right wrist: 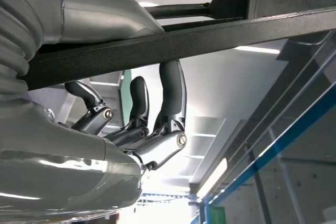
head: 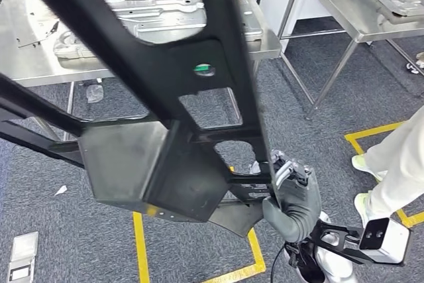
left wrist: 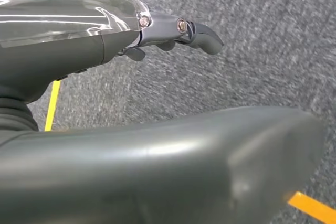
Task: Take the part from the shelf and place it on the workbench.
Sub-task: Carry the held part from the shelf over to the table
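Carrying the part [head: 165, 130] across the floor now, a big black frame of bars and flat plates held high in front of the head camera, well above the grey carpet [head: 75, 236].

Far left, the steel workbench [head: 40, 64] sits beyond the frame, already loaded with pressed metal panels [head: 165, 14]. That's the first worry: setting this frame down on a crowded top could snag a bar on a panel or knock one off.

Over to the left hand [left wrist: 174, 30], seen from its wrist camera above carpet and a yellow floor line [left wrist: 51, 106]. Fingers stretched out, nothing between them as far as I can judge, though the blur and the thumb across the foreground make that a soft call. So it looks like it isn't sharing the load.

Middle of the picture, the frame's long bars reach far from the grip, giving it plenty of leverage to swing or twist.

Right side, the right hand [head: 292, 203] is wrapped around a lower bar; the right wrist view shows fingers [right wrist: 172, 93] pointing up at that bar's edge. One grip near a corner, so a turn could rotate the frame out.

Far right, a person's legs [head: 395, 164] stand near; a swinging bar could reach them.
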Controlling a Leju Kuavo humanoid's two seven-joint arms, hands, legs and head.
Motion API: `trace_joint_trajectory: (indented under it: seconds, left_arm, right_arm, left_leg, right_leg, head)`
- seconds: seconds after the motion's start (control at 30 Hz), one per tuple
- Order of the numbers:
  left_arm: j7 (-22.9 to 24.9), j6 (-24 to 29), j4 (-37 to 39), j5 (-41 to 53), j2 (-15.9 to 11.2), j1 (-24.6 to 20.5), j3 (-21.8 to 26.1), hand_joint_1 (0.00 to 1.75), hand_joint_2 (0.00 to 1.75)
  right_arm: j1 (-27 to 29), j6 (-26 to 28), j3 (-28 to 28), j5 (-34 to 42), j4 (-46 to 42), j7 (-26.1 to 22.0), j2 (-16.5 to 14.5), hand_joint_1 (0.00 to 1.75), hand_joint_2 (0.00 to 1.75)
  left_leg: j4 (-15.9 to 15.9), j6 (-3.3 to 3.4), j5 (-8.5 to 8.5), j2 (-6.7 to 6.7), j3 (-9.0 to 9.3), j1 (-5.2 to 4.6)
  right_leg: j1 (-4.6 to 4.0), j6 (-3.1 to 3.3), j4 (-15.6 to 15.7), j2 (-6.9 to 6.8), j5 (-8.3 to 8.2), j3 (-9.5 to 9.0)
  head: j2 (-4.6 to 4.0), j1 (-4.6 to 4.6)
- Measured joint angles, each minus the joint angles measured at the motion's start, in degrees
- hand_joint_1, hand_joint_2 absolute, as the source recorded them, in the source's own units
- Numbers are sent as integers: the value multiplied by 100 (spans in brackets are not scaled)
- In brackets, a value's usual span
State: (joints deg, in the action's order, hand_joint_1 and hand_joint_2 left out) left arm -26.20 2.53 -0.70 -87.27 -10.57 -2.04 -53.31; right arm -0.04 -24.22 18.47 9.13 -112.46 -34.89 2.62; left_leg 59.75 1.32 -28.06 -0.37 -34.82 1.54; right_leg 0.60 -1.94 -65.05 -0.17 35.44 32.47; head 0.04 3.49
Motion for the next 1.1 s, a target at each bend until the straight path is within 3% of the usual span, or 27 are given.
trace_joint_trajectory:
  seconds: [0.07,0.1,0.13,0.17,0.23,0.3,0.37,0.43,0.47,0.57,0.6,0.63,0.67,0.73,0.8,0.9,0.97,1.07,1.1]
  left_arm:
    - [-3,-3,0,0,1,-7,-1,0,0]
    - [-7,-5,0,0,1,-5,-2,0,0]
    - [-12,-8,0,0,2,-3,-2,0,0]
    - [-19,-10,0,0,1,-3,-2,0,0]
    - [-27,-15,0,0,20,-7,-3,0,0]
    - [-31,-25,0,0,40,-13,-5,0,0]
    - [-36,-42,0,0,48,-18,-10,0,0]
    - [-44,-51,0,0,54,-26,-14,0,0]
    - [-49,-51,0,0,48,-31,-15,0,0]
    - [-56,-50,0,0,20,-21,-20,0,0]
    - [-55,-50,0,0,15,-10,-21,0,0]
    - [-55,-49,0,0,12,-2,-22,0,0]
    - [-56,-48,0,0,6,2,-23,0,0]
    - [-56,-46,0,0,-4,0,-23,0,0]
    - [-57,-45,0,0,-4,-11,-24,0,0]
    - [-57,-45,0,0,-3,-5,-26,0,0]
    - [-58,-51,0,0,-7,-3,-29,0,0]
    - [-60,-62,0,0,-11,-14,-31,0,0]
    - [-60,-64,0,0,-11,-12,-32,0,0]
  right_arm:
    - [12,-7,-9,1,-4,-2,0,175,175]
    - [18,-10,-10,1,-4,-2,0,175,175]
    - [21,-14,-11,1,-4,-2,0,175,175]
    - [22,-17,-13,1,-6,-2,0,175,175]
    - [22,-25,-20,2,-9,-3,0,175,175]
    - [19,-36,-32,2,-18,-5,0,175,175]
    - [19,-40,-43,2,-33,-7,-1,175,175]
    - [20,-43,-47,-1,-53,-12,-7,175,175]
    - [18,-44,-48,-2,-62,-14,-13,175,175]
    - [27,-46,-51,-2,-55,-17,-25,175,175]
    - [36,-46,-51,-3,-53,-17,-26,175,175]
    - [40,-46,-51,-3,-52,-17,-26,175,175]
    - [42,-46,-51,-3,-52,-17,-27,175,175]
    - [40,-46,-51,-3,-51,-18,-28,175,175]
    - [36,-46,-51,-5,-51,-19,-28,175,175]
    - [34,-46,-50,-9,-55,-19,-28,175,175]
    - [20,-50,-53,-8,-57,-21,-28,175,175]
    - [12,-56,-59,-8,-54,-23,-28,175,175]
    - [16,-56,-61,-8,-51,-23,-28,175,175]
  left_leg:
    - [0,26,-54,-5,46,-30]
    - [0,33,-82,-10,78,-50]
    - [-2,41,-116,-17,125,-76]
    - [-7,50,-152,-25,183,-105]
    - [-34,63,-216,-41,291,-142]
    - [-73,26,-249,-45,335,-120]
    - [-140,-41,-263,-42,372,-103]
    - [-94,-84,-331,-30,401,-118]
    - [83,-108,-425,-25,333,-122]
    - [1115,-201,-786,-19,-266,-73]
    - [1311,-234,-774,-18,-427,-50]
    - [1297,-265,-641,-16,-486,-28]
    - [1063,-293,-399,-12,-435,-6]
    - [362,-329,58,7,-173,17]
    - [-22,-262,128,22,-2,6]
    - [-69,-102,2,10,36,-6]
    - [-88,-36,-41,2,106,12]
    - [-100,11,-135,1,210,10]
    - [-100,12,-173,-1,251,5]
  right_leg:
    - [-6,5,-781,0,196,522]
    - [-15,24,-963,1,160,695]
    - [-32,62,-894,3,-9,745]
    - [-63,124,-596,9,-274,677]
    - [-151,324,150,21,-731,417]
    - [-231,484,539,27,-833,259]
    - [-251,528,686,30,-807,179]
    - [-207,488,889,16,-831,22]
    - [-175,457,983,6,-841,-69]
    - [-131,411,1047,-6,-765,-221]
    - [-122,399,1045,-4,-720,-270]
    - [-113,383,1041,0,-671,-329]
    - [-100,358,1033,3,-611,-401]
    - [-87,285,1000,5,-474,-537]
    - [-95,207,960,9,-372,-581]
    - [-96,129,921,15,-325,-583]
    - [-83,74,626,15,-220,-459]
    - [-57,14,-504,14,162,236]
    - [-55,11,-794,14,222,466]
  head:
    - [0,-2]
    - [0,-3]
    - [0,-3]
    - [0,-3]
    - [0,13]
    - [0,23]
    - [0,16]
    - [0,22]
    - [0,26]
    - [0,34]
    - [0,34]
    - [0,34]
    - [0,34]
    - [0,39]
    - [0,44]
    - [0,35]
    - [0,29]
    - [0,23]
    - [0,23]
